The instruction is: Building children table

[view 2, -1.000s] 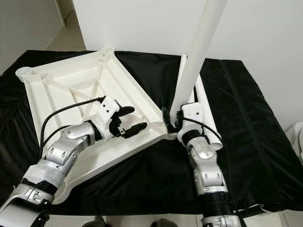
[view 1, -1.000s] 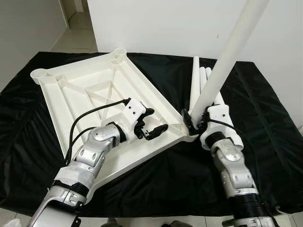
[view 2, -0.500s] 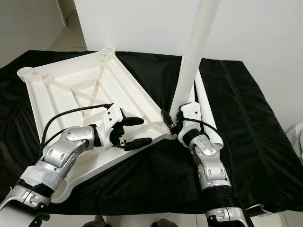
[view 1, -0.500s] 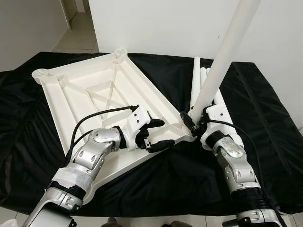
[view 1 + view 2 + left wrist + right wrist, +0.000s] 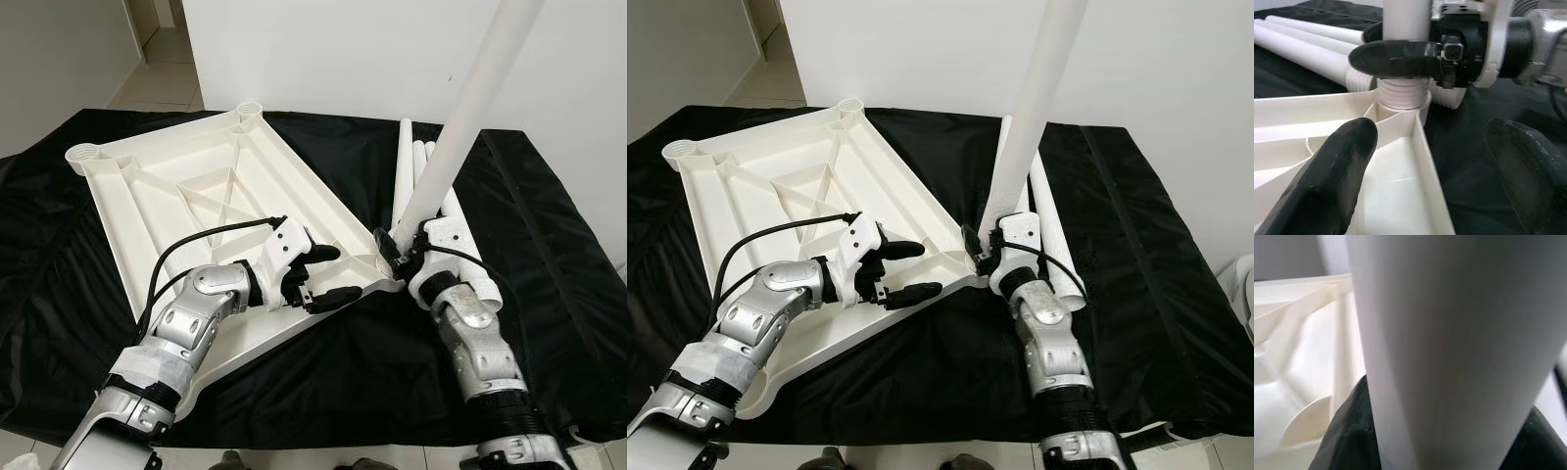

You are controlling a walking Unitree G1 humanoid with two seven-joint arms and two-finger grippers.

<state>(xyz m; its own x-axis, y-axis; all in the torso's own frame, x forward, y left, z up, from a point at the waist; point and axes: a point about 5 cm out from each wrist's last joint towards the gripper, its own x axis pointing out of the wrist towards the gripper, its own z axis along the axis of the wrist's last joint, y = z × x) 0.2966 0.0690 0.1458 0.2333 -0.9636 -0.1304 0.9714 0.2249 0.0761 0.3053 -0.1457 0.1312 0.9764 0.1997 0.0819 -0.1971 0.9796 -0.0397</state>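
Head view: black cloth (image 5: 549, 245) beneath white tabletop (image 5: 186, 196), white wall (image 5: 343, 49) behind.

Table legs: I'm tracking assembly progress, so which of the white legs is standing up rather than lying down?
The table leg in the right gripper, upright at the tabletop's right-hand corner; the spare legs lie flat on the black cloth.
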